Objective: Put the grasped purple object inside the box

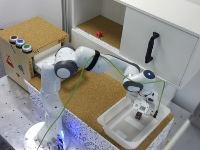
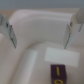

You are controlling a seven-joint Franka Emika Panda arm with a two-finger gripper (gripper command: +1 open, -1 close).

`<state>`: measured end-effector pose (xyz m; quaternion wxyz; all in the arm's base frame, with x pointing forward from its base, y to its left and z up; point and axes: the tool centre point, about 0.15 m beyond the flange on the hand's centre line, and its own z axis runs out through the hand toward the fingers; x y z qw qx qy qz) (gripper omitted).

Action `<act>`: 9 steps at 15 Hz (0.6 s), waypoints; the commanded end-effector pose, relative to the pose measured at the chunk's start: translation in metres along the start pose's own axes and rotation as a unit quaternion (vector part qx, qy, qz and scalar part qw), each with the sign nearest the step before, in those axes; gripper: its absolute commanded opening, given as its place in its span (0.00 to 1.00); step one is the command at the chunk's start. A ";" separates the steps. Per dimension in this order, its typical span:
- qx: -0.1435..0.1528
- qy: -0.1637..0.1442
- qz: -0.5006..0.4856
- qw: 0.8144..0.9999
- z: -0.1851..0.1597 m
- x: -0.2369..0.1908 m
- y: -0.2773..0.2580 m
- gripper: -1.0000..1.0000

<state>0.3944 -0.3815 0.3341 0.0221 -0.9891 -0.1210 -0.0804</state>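
I have the claw [image 1: 141, 111] hanging over the box [image 1: 111, 121], low right in the exterior view. The wrist view shows its fingers [image 2: 11, 34] spread wide with nothing between them, and the purple object [image 2: 58, 73] lying on the white floor of the box at the bottom edge of that frame, a yellow mark on its top. So I judge the drop is made and the block rests inside. Next I would lift straight up, clear of the rim, without brushing the walls. The exterior view is soft: a dark speck sits under the claw, but I cannot tell there whether it touches the fingers. The block is partly cut off in the wrist view.
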 end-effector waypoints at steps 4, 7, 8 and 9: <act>-0.023 -0.008 0.077 0.997 0.000 0.024 -0.176 1.00; -0.010 -0.004 0.081 0.997 0.011 0.033 -0.252 1.00; -0.008 0.000 0.074 0.997 0.009 0.034 -0.271 1.00; -0.010 0.004 0.069 0.998 0.006 0.035 -0.291 1.00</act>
